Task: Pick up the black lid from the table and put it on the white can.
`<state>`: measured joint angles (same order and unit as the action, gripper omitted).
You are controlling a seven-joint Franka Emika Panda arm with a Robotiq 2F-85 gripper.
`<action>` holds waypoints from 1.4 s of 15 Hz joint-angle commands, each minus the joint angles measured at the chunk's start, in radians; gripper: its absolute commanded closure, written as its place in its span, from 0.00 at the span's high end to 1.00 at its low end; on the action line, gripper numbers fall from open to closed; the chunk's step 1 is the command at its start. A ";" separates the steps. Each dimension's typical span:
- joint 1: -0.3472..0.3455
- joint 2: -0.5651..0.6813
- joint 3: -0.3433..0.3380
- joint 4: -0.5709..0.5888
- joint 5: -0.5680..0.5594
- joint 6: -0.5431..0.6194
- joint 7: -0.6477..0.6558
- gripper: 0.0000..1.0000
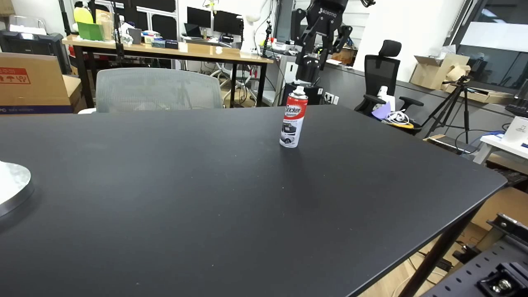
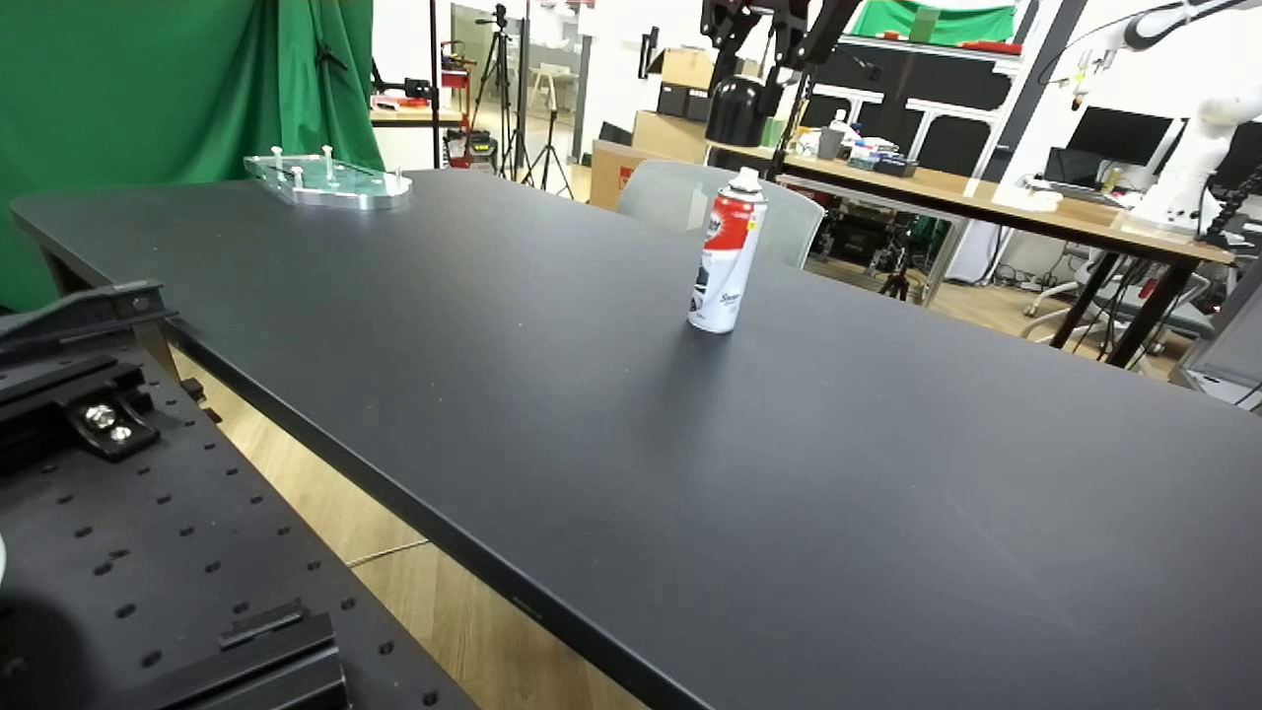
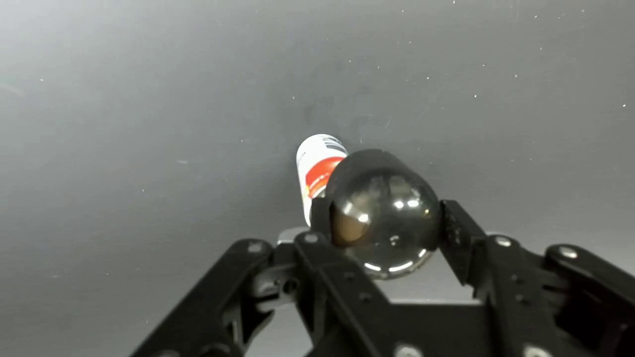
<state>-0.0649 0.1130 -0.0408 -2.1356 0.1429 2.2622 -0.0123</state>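
The white can (image 1: 293, 119) with a red band stands upright on the black table (image 1: 185, 198); it also shows in an exterior view (image 2: 728, 261). My gripper (image 1: 314, 57) is shut on the black lid (image 1: 307, 71) and holds it in the air above the can's height, apart from it. In an exterior view the lid (image 2: 736, 113) hangs above and slightly left of the can's nozzle. In the wrist view the glossy lid (image 3: 384, 208) sits between both fingers (image 3: 384, 216) and hides part of the can (image 3: 317, 153), whose nozzle is hidden.
A clear plate with short posts (image 2: 330, 192) lies on the table's far end; part of it shows in an exterior view (image 1: 16, 185). A grey chair (image 1: 159, 88) stands at the table's edge. A perforated metal bench (image 2: 197, 513) is beside the table.
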 commanded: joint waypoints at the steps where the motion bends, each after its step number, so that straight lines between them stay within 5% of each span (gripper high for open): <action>1: -0.009 -0.016 -0.015 -0.021 0.011 0.005 0.025 0.32; 21: -0.006 0.134 -0.009 0.122 0.001 0.020 0.012 0.32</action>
<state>-0.0730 0.2199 -0.0553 -2.0615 0.1421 2.3005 -0.0130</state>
